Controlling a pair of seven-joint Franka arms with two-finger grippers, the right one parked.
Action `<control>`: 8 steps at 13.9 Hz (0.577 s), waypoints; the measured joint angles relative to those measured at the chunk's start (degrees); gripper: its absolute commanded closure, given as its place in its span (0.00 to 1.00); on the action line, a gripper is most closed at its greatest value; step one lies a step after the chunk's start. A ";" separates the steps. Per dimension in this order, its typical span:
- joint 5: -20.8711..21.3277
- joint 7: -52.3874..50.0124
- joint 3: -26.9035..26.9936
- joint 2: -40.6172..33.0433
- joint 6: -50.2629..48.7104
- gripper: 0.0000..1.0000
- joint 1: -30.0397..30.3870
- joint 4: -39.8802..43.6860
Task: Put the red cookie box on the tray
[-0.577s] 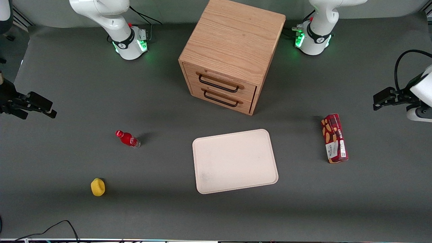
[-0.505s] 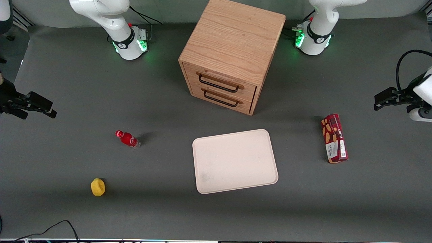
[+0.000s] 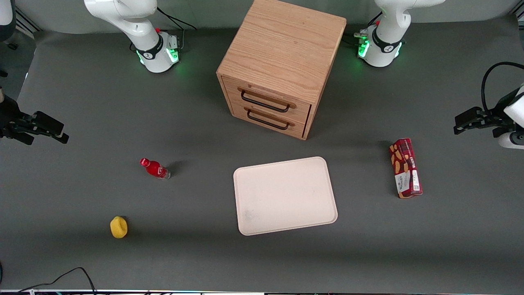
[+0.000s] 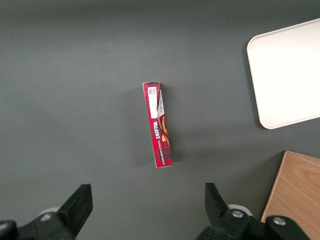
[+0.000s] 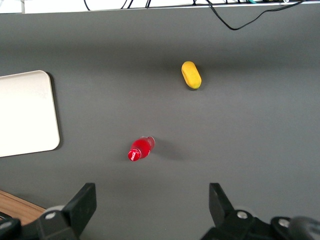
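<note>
The red cookie box lies flat on the grey table toward the working arm's end, long side running toward the front camera. It also shows in the left wrist view, white label patch at one end. The cream-pink tray lies empty in front of the drawer cabinet; its corner shows in the left wrist view. My left gripper hovers high over the table, farther toward the working arm's end than the box and farther from the front camera. It is open and empty, fingers wide apart.
A wooden two-drawer cabinet stands at mid-table, farther from the front camera than the tray. A small red bottle and a yellow object lie toward the parked arm's end. A black cable lies near the table's front edge.
My left gripper has hardly moved. The box and tray have not moved.
</note>
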 measured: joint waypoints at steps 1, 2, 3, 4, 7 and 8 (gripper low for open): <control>-0.06 -0.03 -0.03 0.13 0.00 0.00 0.00 0.00; -0.10 -0.04 -0.02 0.35 0.00 0.00 0.00 0.01; -0.15 -0.04 -0.04 0.62 0.01 0.00 -0.01 0.01; -0.20 -0.04 -0.08 0.90 0.02 0.00 -0.09 0.01; -0.27 -0.04 -0.20 1.67 0.07 0.00 -0.23 0.05; -0.30 -0.04 -0.24 1.97 0.18 0.00 -0.28 0.06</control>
